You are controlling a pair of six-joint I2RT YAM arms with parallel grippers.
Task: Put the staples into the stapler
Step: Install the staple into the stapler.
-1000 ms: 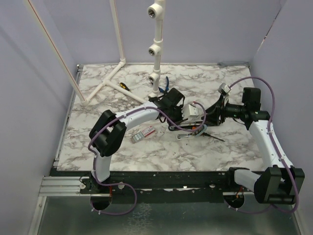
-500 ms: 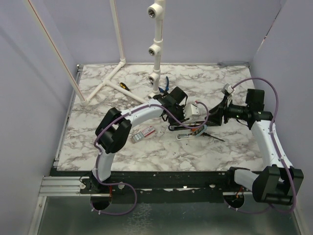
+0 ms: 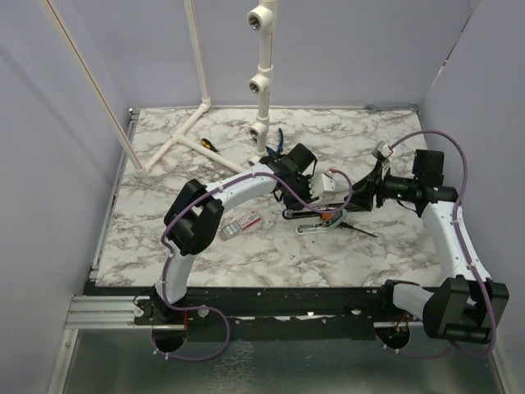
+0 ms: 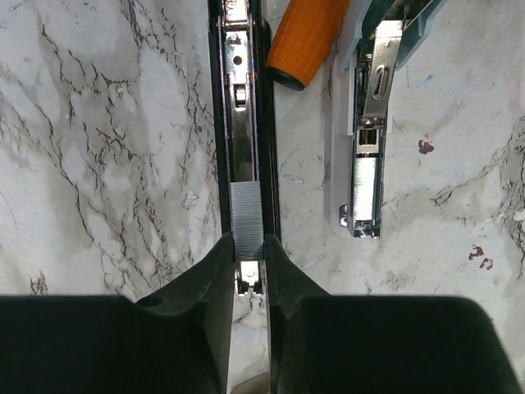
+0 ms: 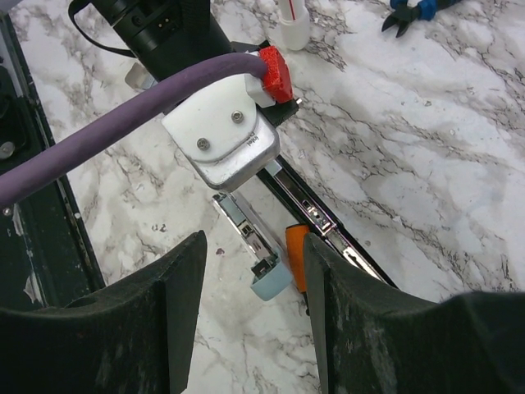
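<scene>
The black stapler [image 4: 246,107] is hemmed on one side by an orange screwdriver handle [image 4: 308,37] and a pale teal stapler [image 4: 365,164]; its other side is bare desk [image 4: 107,148]. The left fingers [image 4: 205,287] pinch the staple strip [image 4: 246,209], filling their gap. A white camera mount [image 5: 221,135] and purple cable [image 5: 107,131] hang between the spread right fingers [image 5: 180,304] and the stapler.

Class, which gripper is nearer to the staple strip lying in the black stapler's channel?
Left. The left gripper pinches the near end of the staple strip in the black stapler. The right gripper hangs open, apart from it, above the orange handle.
</scene>
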